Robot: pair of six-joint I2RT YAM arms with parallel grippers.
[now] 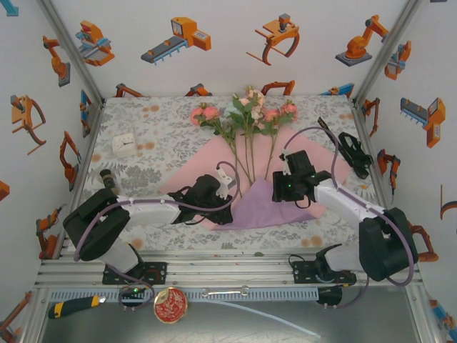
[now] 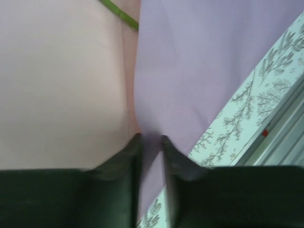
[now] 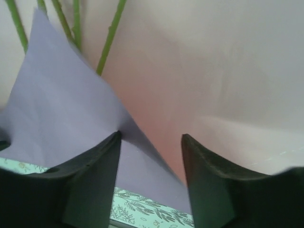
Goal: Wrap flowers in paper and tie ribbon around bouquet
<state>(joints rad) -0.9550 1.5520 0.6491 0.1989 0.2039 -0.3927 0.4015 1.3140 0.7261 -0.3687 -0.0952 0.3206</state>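
Left gripper (image 2: pixel 151 138): fingers stood a narrow gap apart astride the lilac fold of the paper (image 1: pixel 191 170); I could not tell whether it clamped. Right gripper (image 3: pixel 151 137): jaws wide apart, holding nothing, over the same sheet. Both arms lay low, elbows outward, converging. The flowers (image 1: pixel 246 114) lay on the paper, mid-table (image 1: pixel 153 136).

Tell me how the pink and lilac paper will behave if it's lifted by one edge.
Likely floppy: the paper is a thin sheet, and its lilac flap lies folded over with a soft crease. Probably very light, so a push may slide or buckle it rather than move it whole. The stems lying on it may roll off.
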